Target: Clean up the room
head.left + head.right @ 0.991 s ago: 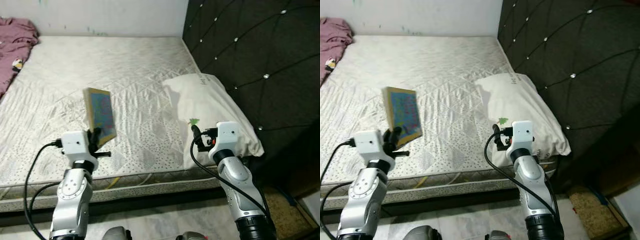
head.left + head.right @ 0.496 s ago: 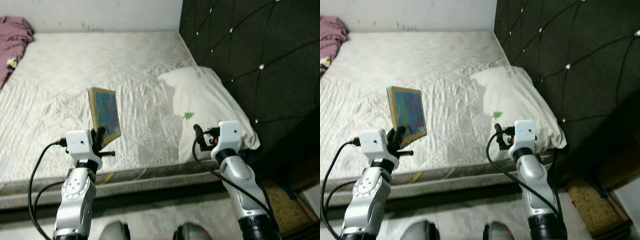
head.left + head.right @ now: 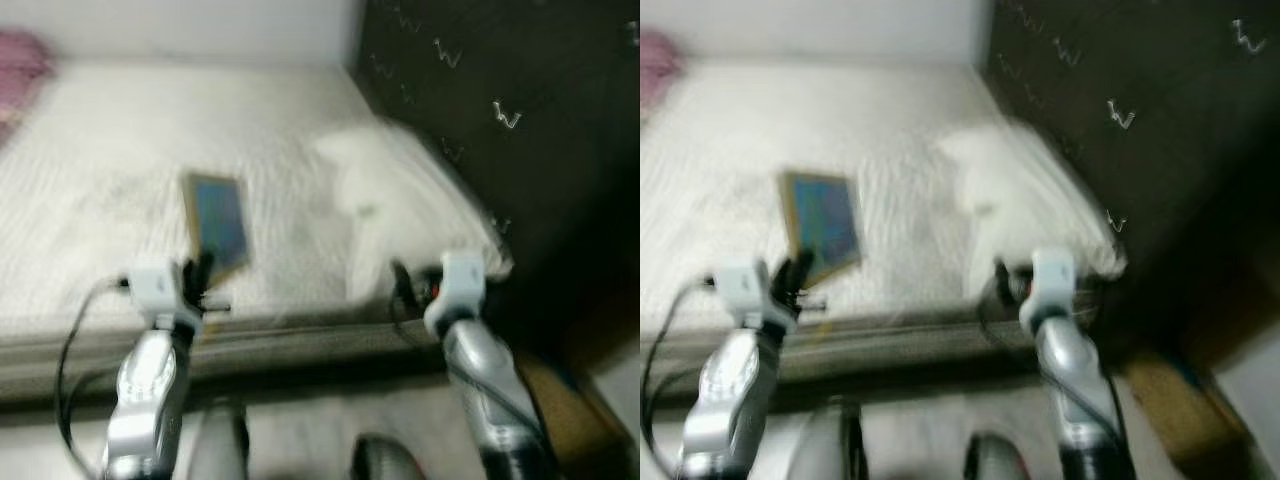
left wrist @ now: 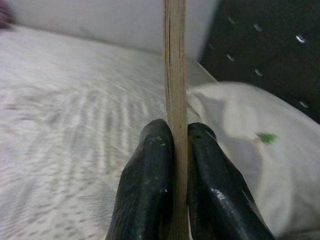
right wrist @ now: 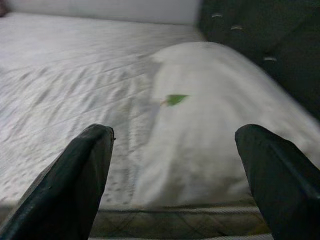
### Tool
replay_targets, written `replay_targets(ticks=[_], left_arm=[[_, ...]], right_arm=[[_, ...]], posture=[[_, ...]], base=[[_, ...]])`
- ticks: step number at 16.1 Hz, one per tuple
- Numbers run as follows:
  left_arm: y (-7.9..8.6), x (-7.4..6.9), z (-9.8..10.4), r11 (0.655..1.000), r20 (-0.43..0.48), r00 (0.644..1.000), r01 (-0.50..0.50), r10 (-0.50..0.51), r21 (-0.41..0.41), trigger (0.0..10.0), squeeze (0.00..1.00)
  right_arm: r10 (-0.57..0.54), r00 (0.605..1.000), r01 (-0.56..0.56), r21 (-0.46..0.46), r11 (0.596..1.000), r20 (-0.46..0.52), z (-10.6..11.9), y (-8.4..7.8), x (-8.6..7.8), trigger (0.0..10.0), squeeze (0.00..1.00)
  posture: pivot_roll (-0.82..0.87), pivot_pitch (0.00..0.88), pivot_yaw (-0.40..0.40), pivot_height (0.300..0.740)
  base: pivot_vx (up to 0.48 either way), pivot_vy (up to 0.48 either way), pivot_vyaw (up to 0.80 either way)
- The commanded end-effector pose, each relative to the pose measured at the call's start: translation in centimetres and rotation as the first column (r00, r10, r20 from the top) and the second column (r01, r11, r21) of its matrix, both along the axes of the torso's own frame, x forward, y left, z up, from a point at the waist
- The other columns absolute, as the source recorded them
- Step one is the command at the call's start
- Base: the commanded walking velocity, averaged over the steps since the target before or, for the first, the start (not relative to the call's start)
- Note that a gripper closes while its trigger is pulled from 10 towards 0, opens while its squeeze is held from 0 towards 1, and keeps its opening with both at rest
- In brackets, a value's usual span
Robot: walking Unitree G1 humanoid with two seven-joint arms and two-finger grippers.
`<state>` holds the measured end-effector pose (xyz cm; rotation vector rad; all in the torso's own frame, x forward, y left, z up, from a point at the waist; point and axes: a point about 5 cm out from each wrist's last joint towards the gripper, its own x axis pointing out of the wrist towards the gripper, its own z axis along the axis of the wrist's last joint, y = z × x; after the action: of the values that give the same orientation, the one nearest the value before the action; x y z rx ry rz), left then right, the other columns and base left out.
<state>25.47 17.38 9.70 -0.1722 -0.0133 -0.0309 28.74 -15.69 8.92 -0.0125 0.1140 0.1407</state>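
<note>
At the far left, a pink cloth (image 3: 25, 50) lies blurred at the corner of the white mattress (image 3: 110, 170). My left gripper (image 4: 172, 150) is clamped on the lower edge of a book (image 3: 217, 216), which I hold upright above the mattress's near edge; its blue cover with a tan border faces me in the head views, and the wrist view shows its thin tan edge pinched between my two black fingers (image 4: 150, 175). Further right, a white pillow (image 5: 215, 115) with a small green mark (image 5: 174, 99) rests against the dark tufted headboard (image 3: 500, 120). My right gripper (image 5: 175, 165) hovers before the pillow, fingers spread wide, holding nothing. The head views are blurred.
</note>
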Motion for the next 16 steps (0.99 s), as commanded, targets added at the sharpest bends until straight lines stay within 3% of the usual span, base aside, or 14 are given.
replay_targets(ticks=[1, 16], left_arm=[[0.34, 0.17, 0.55, 1.000, 0.024, 1.000, -0.002, 0.002, 0.008, 10.0, 0.00], [0.33, 0.52, 0.72, 1.000, 0.031, 0.999, 0.009, -0.009, 0.003, 10.0, 0.00]], right_arm=[[0.008, 1.000, -0.009, 0.010, 1.000, 0.010, 0.27, 0.28, -0.01, 10.0, 0.00], [0.013, 1.000, -0.013, 0.010, 1.000, 0.009, 0.40, 0.19, 0.15, 10.0, 0.00]], posture=[[-0.04, 0.011, -0.036, 0.662], [-0.05, 0.033, -0.040, 0.662]], base=[[0.274, 0.000, 0.00], [0.350, 0.000, 0.00]])
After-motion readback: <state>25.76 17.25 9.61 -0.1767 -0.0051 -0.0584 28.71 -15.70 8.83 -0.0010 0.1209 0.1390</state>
